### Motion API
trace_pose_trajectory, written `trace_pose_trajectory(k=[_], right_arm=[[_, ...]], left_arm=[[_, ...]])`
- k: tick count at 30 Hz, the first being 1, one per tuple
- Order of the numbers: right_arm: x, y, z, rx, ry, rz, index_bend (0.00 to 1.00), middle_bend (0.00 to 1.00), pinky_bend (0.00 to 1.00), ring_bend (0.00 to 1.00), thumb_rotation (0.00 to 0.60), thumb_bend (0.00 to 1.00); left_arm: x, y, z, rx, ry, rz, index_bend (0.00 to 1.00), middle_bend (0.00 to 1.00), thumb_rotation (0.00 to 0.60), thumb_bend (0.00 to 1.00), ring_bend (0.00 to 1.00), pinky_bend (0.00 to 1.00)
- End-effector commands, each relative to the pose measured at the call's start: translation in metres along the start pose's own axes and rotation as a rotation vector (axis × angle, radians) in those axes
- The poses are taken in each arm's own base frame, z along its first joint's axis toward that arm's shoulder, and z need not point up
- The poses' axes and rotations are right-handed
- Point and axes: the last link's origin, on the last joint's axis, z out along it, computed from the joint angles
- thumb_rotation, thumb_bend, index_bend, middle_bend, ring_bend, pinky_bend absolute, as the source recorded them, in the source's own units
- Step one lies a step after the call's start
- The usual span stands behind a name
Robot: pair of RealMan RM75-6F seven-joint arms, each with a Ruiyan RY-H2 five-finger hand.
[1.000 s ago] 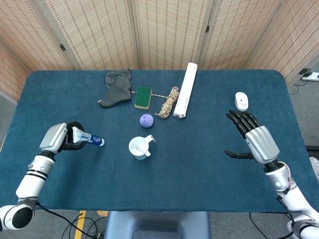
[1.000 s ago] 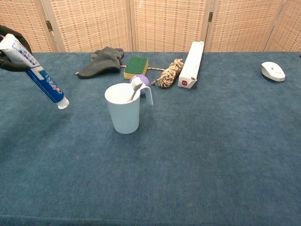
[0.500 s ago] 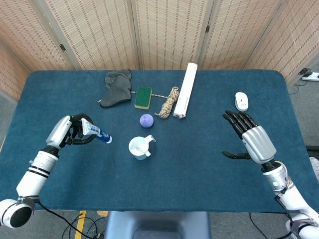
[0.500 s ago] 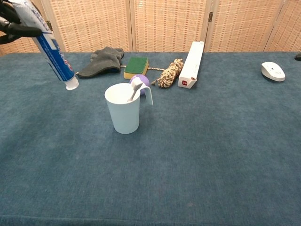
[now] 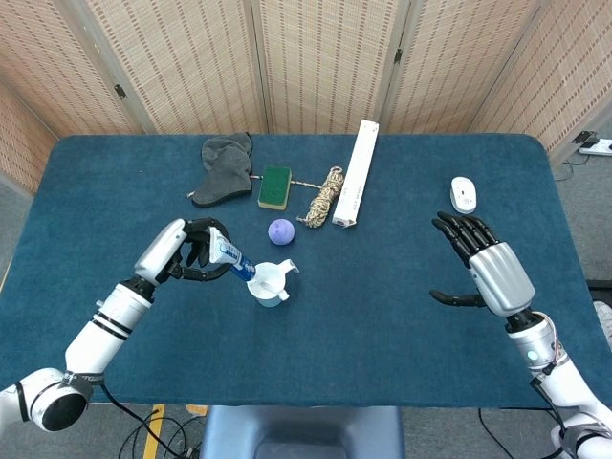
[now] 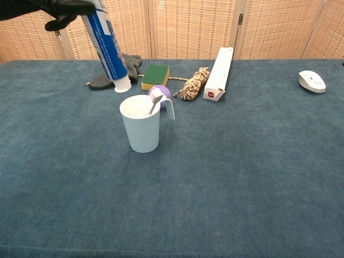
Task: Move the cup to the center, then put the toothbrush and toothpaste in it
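Note:
A white cup (image 5: 269, 283) (image 6: 142, 123) with a handle stands near the middle of the blue table, a white toothbrush head (image 6: 155, 99) leaning out of it. My left hand (image 5: 187, 256) (image 6: 59, 7) grips a blue and white toothpaste tube (image 5: 233, 259) (image 6: 109, 47), held cap down just above and left of the cup's rim. My right hand (image 5: 483, 263) hovers open over the table's right side, fingers spread, holding nothing.
Along the back lie a grey cloth (image 5: 225, 168), a green sponge (image 5: 275, 186), a coiled rope (image 5: 326, 195), a long white box (image 5: 358, 172) and a purple ball (image 5: 281, 230) just behind the cup. A white mouse (image 5: 463, 193) sits far right.
My left hand has carried the toothpaste tube rightward and upward, from the table's left side to just over the cup's left rim. The right hand has barely shifted.

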Motion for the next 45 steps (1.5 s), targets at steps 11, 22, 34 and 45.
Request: trace_pose_trajectory(k=[11,22,34,45], right_arm=[[0.005,0.002,-0.006,-0.016,0.01,-0.006,0.0,0.08,0.14,0.14,0.6,0.0],[0.004,0.006,-0.008,-0.027,0.012,-0.006,0.0,0.08,0.14,0.14,0.6,0.0],[0.004,0.008,-0.009,-0.031,0.012,-0.009,0.0,0.08,0.14,0.14,0.6,0.0],[0.012,0.008,-0.012,-0.037,0.024,-0.021,0.0,0.08,0.14,0.14,0.6,0.0]], left_arm=[[-0.037,0.008,0.036,0.001,-0.071,0.074,0.58,0.84,0.6,0.31,0.75,0.83],[-0.044,-0.008,0.039,0.063,-0.1,0.12,0.57,0.84,0.6,0.31,0.75,0.83],[-0.041,-0.028,0.027,0.114,-0.106,0.175,0.28,0.76,0.6,0.2,0.66,0.82],[-0.008,-0.044,-0.005,0.151,0.045,0.175,0.28,0.61,0.6,0.2,0.5,0.75]])
